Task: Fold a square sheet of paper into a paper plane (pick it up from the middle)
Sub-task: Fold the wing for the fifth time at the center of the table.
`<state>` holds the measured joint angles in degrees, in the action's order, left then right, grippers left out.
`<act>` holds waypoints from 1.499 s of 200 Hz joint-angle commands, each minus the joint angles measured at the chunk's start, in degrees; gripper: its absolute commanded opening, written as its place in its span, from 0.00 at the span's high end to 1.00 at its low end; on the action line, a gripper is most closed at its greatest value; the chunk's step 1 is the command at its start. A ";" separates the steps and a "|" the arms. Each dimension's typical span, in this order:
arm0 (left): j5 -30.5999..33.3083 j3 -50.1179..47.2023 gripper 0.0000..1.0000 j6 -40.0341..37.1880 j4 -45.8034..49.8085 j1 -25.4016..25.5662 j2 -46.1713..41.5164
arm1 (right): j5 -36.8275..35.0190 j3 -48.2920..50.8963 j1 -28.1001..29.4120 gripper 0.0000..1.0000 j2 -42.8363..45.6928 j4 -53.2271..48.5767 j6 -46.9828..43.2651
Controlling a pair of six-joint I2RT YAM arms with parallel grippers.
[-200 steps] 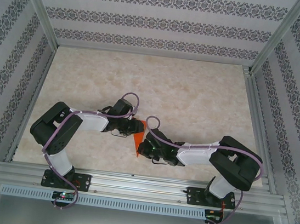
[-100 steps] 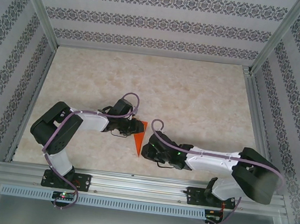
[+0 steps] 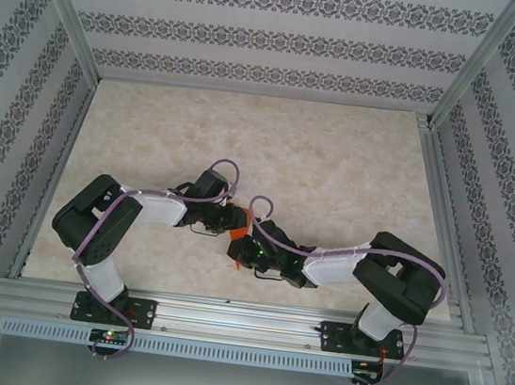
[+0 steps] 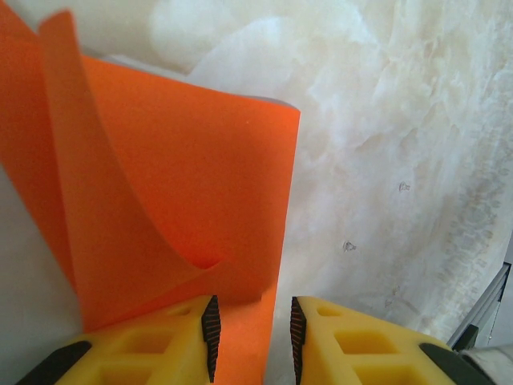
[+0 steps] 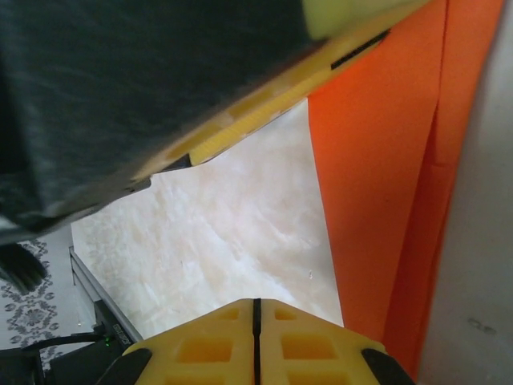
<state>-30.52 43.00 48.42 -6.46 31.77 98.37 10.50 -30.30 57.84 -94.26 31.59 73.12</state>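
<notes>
Left arm (image 3: 121, 217) reaches in from near-left to mid-worktop (image 3: 320, 153). Left gripper (image 4: 252, 309): jaws part-spread, with the orange sheet of paper (image 4: 184, 184) in the gap, lying against the left pad. A sliver of worktop shows between the paper edge and the other pad, so the jaws aren't clamped on it. The sheet is folded over, one flap curling free. From above it sits mid-worktop toward the near edge, mostly covered where the two gripper heads meet; just a bit of orange (image 3: 244, 216) shows. Right gripper (image 5: 256, 303): jaws pressed together, fingertips flush. The paper is just to their right in the wrist view, apart from them. Right arm (image 3: 389, 276) comes in from near-right.
</notes>
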 commanded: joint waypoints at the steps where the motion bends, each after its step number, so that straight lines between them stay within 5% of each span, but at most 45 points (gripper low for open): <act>1: 3.35 -1.61 0.66 -0.33 5.85 -0.22 3.45 | 1.49 2.33 -0.13 0.92 -2.33 7.77 2.73; 101: 3.41 -1.79 0.66 -0.17 5.84 -0.22 3.48 | 1.64 5.87 2.80 0.92 -4.77 13.25 3.91; 160: 3.25 -2.15 0.66 -0.26 5.72 -0.17 3.23 | -5.39 3.21 2.20 0.83 8.96 -8.90 -1.31; 212: 3.02 -1.99 0.66 -0.21 5.52 -0.19 3.22 | -6.64 0.57 2.53 0.76 8.67 -16.45 -1.58; 300: 3.08 -1.75 0.66 -0.17 5.81 -0.22 3.33 | -2.86 -0.97 2.62 0.98 3.59 -13.95 -2.06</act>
<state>-30.65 43.00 48.42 -6.46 31.77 98.37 6.07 -30.15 59.79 -89.45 17.65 71.88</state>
